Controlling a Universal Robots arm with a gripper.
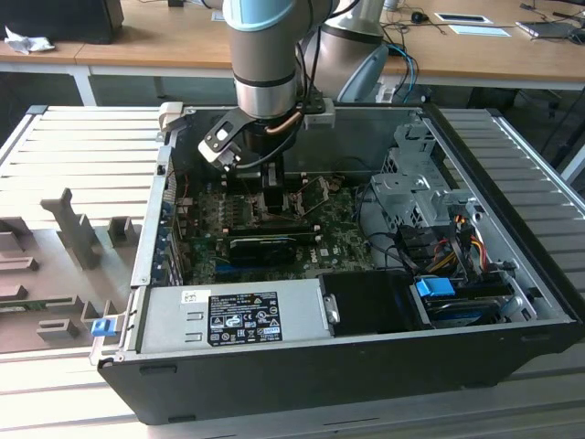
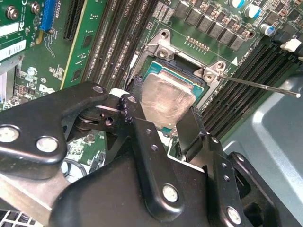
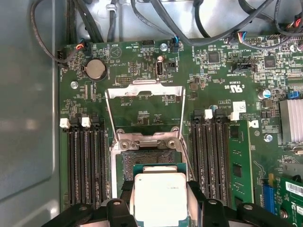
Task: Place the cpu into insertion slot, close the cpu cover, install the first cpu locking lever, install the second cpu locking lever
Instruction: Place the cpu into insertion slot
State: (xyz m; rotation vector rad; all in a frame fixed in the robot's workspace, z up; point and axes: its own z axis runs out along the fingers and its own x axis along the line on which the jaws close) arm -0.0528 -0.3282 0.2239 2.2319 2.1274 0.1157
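Gripping the cpu [image 3: 160,201] by two opposite edges, your pincer [image 3: 160,193] has its black fingers [image 2: 136,111] closed against the chip's sides, one on each flank. In the exterior view the pincer [image 1: 272,180] hangs low inside the open computer case [image 1: 366,366], which sits on the ribbed grey bench [image 1: 82,137].

You can see the cpu [image 2: 165,100] as a small, flat, nearly square chip. Its dull silver-grey metal lid has a smudged, streaky sheen, and a thin band of green board shows around the lid. Because it is almost square, it has no clear long axis. The metal top faces up toward the wrist cameras, and in the first wrist view its edges run parallel to the socket's rim.

You are holding it over the insertion slot [image 3: 142,158], covering the part nearest the pincer. The far strip of the dark contact field is left bare. I cannot tell whether the chip touches the socket.

Beyond the slot the cpu cover [image 3: 144,88] is swung open, a thin silvery frame through which you see the green motherboard [image 3: 213,75]. In the second wrist view a thin locking lever [image 2: 255,85] sticks out sideways from the socket's corner. Black memory slots [image 3: 85,161] flank the socket on both sides.
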